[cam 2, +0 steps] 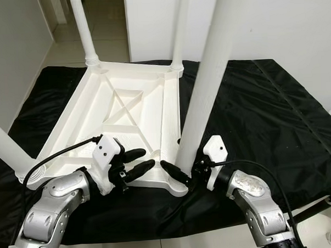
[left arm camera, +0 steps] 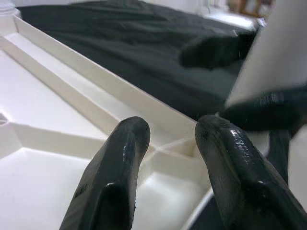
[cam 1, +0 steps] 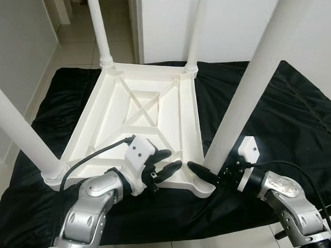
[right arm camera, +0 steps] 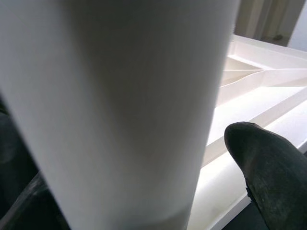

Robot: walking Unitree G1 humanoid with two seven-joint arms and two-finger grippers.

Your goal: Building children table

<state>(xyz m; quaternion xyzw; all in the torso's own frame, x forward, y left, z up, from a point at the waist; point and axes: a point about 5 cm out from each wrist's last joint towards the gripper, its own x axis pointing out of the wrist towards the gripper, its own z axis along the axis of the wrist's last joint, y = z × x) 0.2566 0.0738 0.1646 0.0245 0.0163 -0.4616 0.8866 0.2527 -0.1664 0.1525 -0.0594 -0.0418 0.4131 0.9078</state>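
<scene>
While the white table top (cam 1: 138, 117) lies upside down on a black cloth (cam 1: 275, 113) spread over a table, all four white legs stick up from its corners. The right gripper (cam 1: 207, 176) is down at the near right leg (cam 1: 246, 93), its fingers spread around the base of it, one finger (right arm camera: 268, 170) showing just past the leg in the wrist view. The left gripper (cam 1: 166, 162) hovers over the near edge of the top, just beside that same corner, fingers (left arm camera: 112, 179) apart and holding nothing.
</scene>
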